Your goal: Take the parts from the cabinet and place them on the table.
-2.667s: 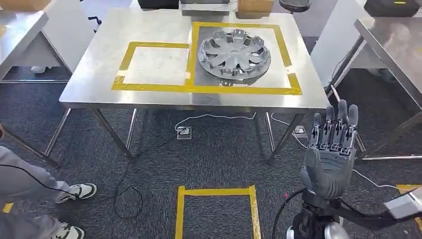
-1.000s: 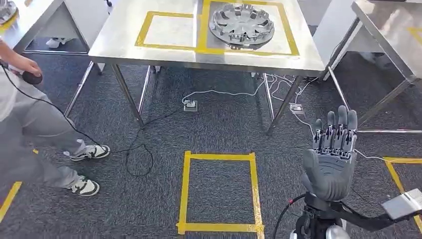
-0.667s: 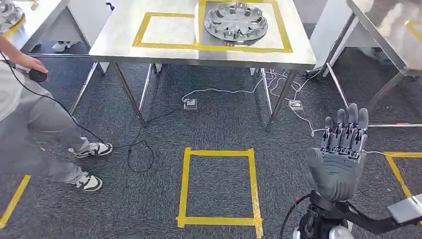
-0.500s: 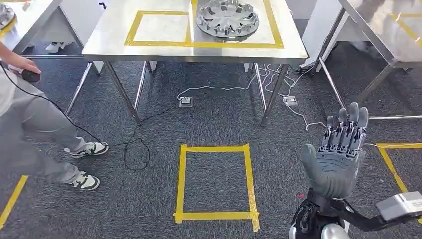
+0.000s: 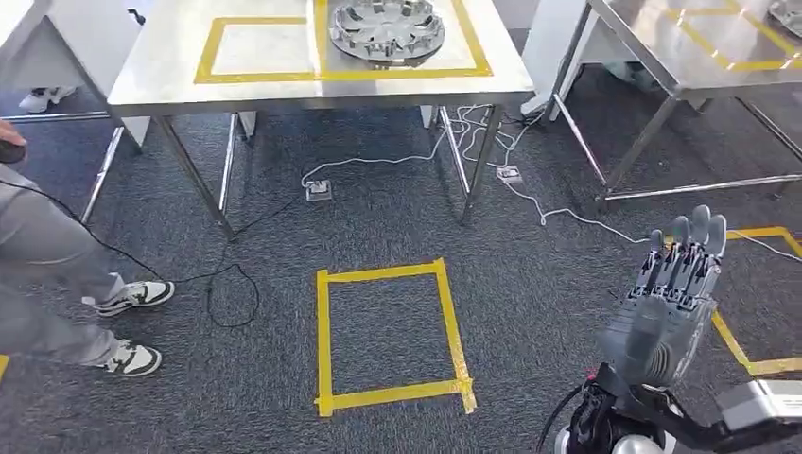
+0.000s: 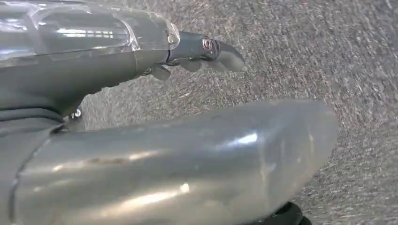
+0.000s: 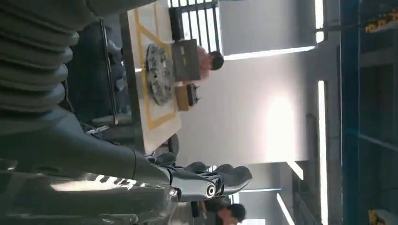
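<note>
A silver wheel cover (image 5: 386,26) lies inside a yellow taped frame on the steel table (image 5: 170,66) at the far side of the head view. The wheel cover (image 7: 157,75) also shows in the right wrist view. My right hand (image 5: 667,312) is raised at the lower right, well short of the table, with fingers straight and apart and nothing in it. The right hand's fingers (image 7: 211,180) are extended in its wrist view too. My left hand (image 6: 197,140) hangs over grey carpet and holds nothing, its fingers (image 6: 206,49) stretched out.
A yellow taped square (image 5: 390,336) marks the carpet ahead. Cables and floor sockets (image 5: 318,189) lie under the table. A person's legs and shoes (image 5: 47,274) are at the left. A second steel table (image 5: 681,38) stands at the right, with another silver part (image 5: 790,11) on it.
The camera has moved back and turned right: the table has slid up and left in the picture, and more floor shows. My right hand stays raised and empty.
</note>
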Controlling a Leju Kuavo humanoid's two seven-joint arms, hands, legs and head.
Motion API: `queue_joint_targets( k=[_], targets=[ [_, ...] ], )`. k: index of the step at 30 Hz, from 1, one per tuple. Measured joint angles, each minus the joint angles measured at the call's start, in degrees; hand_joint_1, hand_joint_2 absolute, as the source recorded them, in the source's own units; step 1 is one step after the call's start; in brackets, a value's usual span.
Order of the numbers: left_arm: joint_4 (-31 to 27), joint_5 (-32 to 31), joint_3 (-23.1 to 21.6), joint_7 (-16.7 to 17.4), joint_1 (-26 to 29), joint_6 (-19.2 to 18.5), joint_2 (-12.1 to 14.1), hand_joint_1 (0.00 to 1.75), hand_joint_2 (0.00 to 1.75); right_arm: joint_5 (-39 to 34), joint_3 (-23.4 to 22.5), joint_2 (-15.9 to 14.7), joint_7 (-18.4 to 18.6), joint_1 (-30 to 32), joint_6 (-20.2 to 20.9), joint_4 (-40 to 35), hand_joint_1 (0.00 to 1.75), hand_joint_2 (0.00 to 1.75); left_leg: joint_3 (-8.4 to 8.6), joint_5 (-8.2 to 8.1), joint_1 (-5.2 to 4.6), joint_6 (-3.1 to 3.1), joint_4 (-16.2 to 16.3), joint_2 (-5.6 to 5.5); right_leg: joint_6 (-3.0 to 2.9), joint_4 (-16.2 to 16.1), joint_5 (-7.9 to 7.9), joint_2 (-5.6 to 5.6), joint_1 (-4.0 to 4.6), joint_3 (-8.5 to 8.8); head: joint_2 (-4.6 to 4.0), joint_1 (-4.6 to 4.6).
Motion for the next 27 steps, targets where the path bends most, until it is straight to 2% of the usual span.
queue_joint_targets(
  k=[1,2,3,4,5,6,8,9,10,11,12,13,14,15,16,17,18,19,20,21,23,24,25,26,27],
  targets=[
    [0.0,-0.02,0.0,-0.09,-0.04,0.0,-0.02,0.0,0.0,0.04,-0.04,0.13,0.07,0.0,0.0,-0.02,0.0,0.0,-0.09,0.11,0.01,-0.17,0.01,0.69,0.01,-3.99,2.08,-0.26,-0.15,2.47,0.02,0.2],
    [-0.02,-0.02,0.0,-0.11,-0.07,0.0,-0.09,0.0,0.0,0.07,-0.07,0.22,0.07,0.0,0.0,-0.02,0.0,0.0,-0.03,0.16,0.05,-0.25,0.01,1.26,-0.08,-9.41,4.36,-0.95,-0.16,5.65,0.0,0.28],
    [-0.02,-0.02,0.0,-0.13,-0.13,0.0,-0.13,0.0,0.0,-0.02,-0.07,0.28,0.06,-0.03,0.0,-0.04,0.0,0.0,0.07,0.24,0.06,-0.43,0.01,1.81,-0.28,-15.15,6.37,-2.59,-0.11,8.93,0.02,0.39],
    [-0.02,-0.02,0.0,-0.15,-0.17,0.02,-0.11,0.0,0.0,-0.07,-0.07,0.39,0.07,-0.15,0.0,-0.04,0.0,0.0,-0.02,0.23,-0.32,-0.79,0.07,2.34,-0.53,-17.62,5.4,-5.2,0.58,10.0,0.02,0.63],
    [-0.02,-0.04,0.0,-0.24,-0.17,0.02,-0.15,0.0,0.0,-0.13,-0.07,0.46,0.07,-0.18,0.0,-0.04,0.0,0.0,-0.23,0.41,-0.39,-1.21,0.1,2.7,-1.52,-17.57,5.68,-4.5,0.64,9.57,0.02,0.68],
    [-0.02,-0.02,0.0,-0.24,-0.16,0.02,-0.15,0.0,0.0,-0.15,-0.09,0.52,0.07,-0.03,0.0,-0.04,0.0,0.0,-0.17,0.43,-0.39,-1.41,0.09,3.32,-1.81,-17.46,5.71,-4.03,0.75,9.16,0.02,0.46],
    [-0.02,-0.04,0.0,-0.24,-0.25,0.02,-0.15,0.0,0.0,-0.2,-0.09,0.61,0.09,0.07,0.0,-0.04,0.0,0.0,0.17,0.51,-0.24,-2.13,-0.1,4.59,-2.84,-17.53,5.96,-2.8,0.94,8.72,0.02,0.46],
    [-0.02,-0.04,0.0,-0.26,-0.36,0.02,-0.13,0.0,0.0,-0.22,-0.09,0.78,0.09,0.16,0.0,-0.13,0.0,0.0,-0.11,-0.26,0.06,-2.67,0.37,2.22,-3.52,-18.06,6.5,-2.45,0.56,9.1,0.0,0.33],
    [-0.02,-0.04,0.0,-0.28,-0.39,0.02,-0.13,0.0,0.0,-0.22,-0.11,1.05,0.07,0.01,0.0,-0.18,0.0,0.0,-0.9,-2.18,0.14,-2.62,2.4,-2.23,-4.0,-18.07,6.72,-1.95,0.64,8.92,0.02,0.0],
    [-0.02,-0.04,0.0,-0.26,-0.3,0.02,-0.13,0.0,0.0,-0.39,-0.11,1.05,0.04,-0.08,0.0,-0.13,0.0,0.0,-2.71,-4.75,-0.12,-2.38,6.6,-3.22,-4.31,-18.03,6.89,-1.41,0.67,8.69,0.02,-0.46],
    [-0.02,-0.04,-0.02,-0.26,-0.14,0.02,-0.15,0.0,0.0,-0.59,-0.09,1.16,-0.11,-0.02,0.0,-0.13,0.0,0.0,-5.0,-7.11,-0.27,-2.27,11.71,-3.22,-4.47,-17.99,6.99,-0.79,0.94,8.52,0.02,-1.03],
    [-0.02,-0.04,-0.02,-0.24,-0.01,0.02,-0.13,0.0,0.0,-0.63,-0.09,1.31,-0.33,0.0,0.0,-0.13,0.0,0.0,-7.02,-8.61,-0.34,-2.16,15.9,-3.04,-4.6,-17.91,7.07,-0.07,1.2,8.34,0.0,-1.36],
    [-0.02,-0.07,-0.02,-0.24,0.05,0.0,-0.09,0.0,0.0,-0.63,-0.09,1.4,-0.48,0.0,0.0,-0.13,0.0,0.0,-8.22,-8.84,-0.48,-1.97,18.16,-2.78,-4.64,-17.75,7.09,0.69,1.39,8.17,0.02,-1.49],
    [-0.02,-0.13,-0.02,-0.24,0.06,0.0,-0.07,0.0,0.0,-0.59,-0.09,1.46,-0.55,0.02,0.0,-0.13,0.0,0.0,-8.05,-7.58,-0.61,-1.74,17.59,-2.59,-4.65,-17.55,7.09,1.55,1.52,8.12,0.0,-1.75],
    [-0.02,-0.2,-0.02,-0.24,0.04,0.0,0.02,0.0,0.0,-0.35,-0.09,1.53,-0.57,0.0,0.0,-0.15,0.0,0.0,-6.69,-5.16,-0.63,-1.47,14.57,-2.68,-4.73,-17.3,7.01,2.38,1.62,8.11,0.0,-2.08],
    [-0.02,-0.2,-0.02,-0.26,0.02,0.0,0.04,0.0,0.0,0.07,-0.09,1.53,-0.57,-0.02,0.0,-0.18,0.0,0.0,-4.35,-2.2,-0.62,-1.21,9.65,-3.27,-4.71,-17.01,6.88,3.23,1.65,8.12,0.02,-2.21],
    [-0.02,-0.2,-0.02,-0.26,0.02,0.0,0.09,0.0,0.0,0.48,-0.09,1.59,-0.59,-0.03,0.0,-0.18,0.0,0.0,-1.98,0.42,-0.6,-0.95,4.45,-5.56,-4.52,-16.63,6.67,3.98,1.63,8.07,0.02,-2.27],
    [-0.02,-0.2,-0.02,-0.26,-0.01,0.0,0.2,0.0,0.0,0.66,-0.11,1.66,-0.61,-0.02,0.0,-0.17,0.0,0.0,-1.24,-0.41,-0.26,-0.68,2.84,-9.65,-4.26,-16.26,6.44,4.5,1.65,7.76,0.02,-2.23],
    [-0.04,-0.2,-0.02,-0.28,0.11,0.0,0.2,0.0,0.0,0.77,-0.09,1.68,-0.63,-0.28,0.0,-0.22,0.0,0.0,-0.7,-0.6,-0.05,-1.01,1.35,-9.36,-3.95,-15.47,6.22,5.42,1.56,7.16,0.02,-2.08],
    [-0.04,-0.33,-0.02,-0.31,0.09,-0.02,0.17,0.0,0.0,1.2,-0.11,1.7,-0.66,-0.22,0.0,-0.24,0.0,0.0,-0.86,-0.61,-0.4,-1.02,1.8,-8.69,-3.51,-15.6,6.49,6.19,1.23,6.75,0.02,-2.06],
    [-0.02,-0.33,-0.04,-0.31,0.11,0.0,0.2,0.0,0.0,3.11,-0.17,2.05,-0.66,0.09,0.0,-0.59,0.0,0.0,-0.75,-0.46,-0.57,-0.63,1.61,-6.95,-2.74,-15.85,6.93,8.1,0.95,6.29,0.02,-2.23],
    [-0.04,-0.28,-0.04,-0.28,0.01,0.0,0.15,0.0,0.0,5.23,-0.59,2.1,-0.63,0.25,0.0,-0.99,0.0,0.0,-0.57,-0.21,0.05,-0.29,1.03,-5.7,-2.62,-15.39,6.57,7.62,1.0,6.0,0.0,-2.3],
    [0.0,-0.28,-0.04,-0.28,-0.04,0.0,0.35,0.0,0.0,7.86,-1.18,2.49,-0.66,0.47,-0.02,-1.44,0.0,0.0,-0.34,-0.21,-0.03,-0.11,0.87,-4.9,-2.16,-13.95,5.5,4.28,1.36,5.38,0.02,-1.86],
    [-0.02,-0.44,-0.04,-0.28,0.03,-0.02,0.31,0.0,0.0,10.3,-1.6,3.0,-0.63,0.48,-0.02,-1.82,0.0,0.0,-0.2,-0.29,-0.06,0.04,0.83,-3.83,-1.72,-10.7,3.53,2.14,1.22,3.8,0.02,-1.0],
    [0.0,-0.65,-0.06,-0.11,0.11,-0.22,0.33,0.0,0.0,12.36,-2.03,3.47,-0.48,0.59,-0.02,-2.03,0.0,0.0,-0.19,-0.36,-0.16,0.11,0.83,-2.71,-1.3,-6.08,1.28,0.99,0.96,1.52,0.0,-0.64]
  ],
)
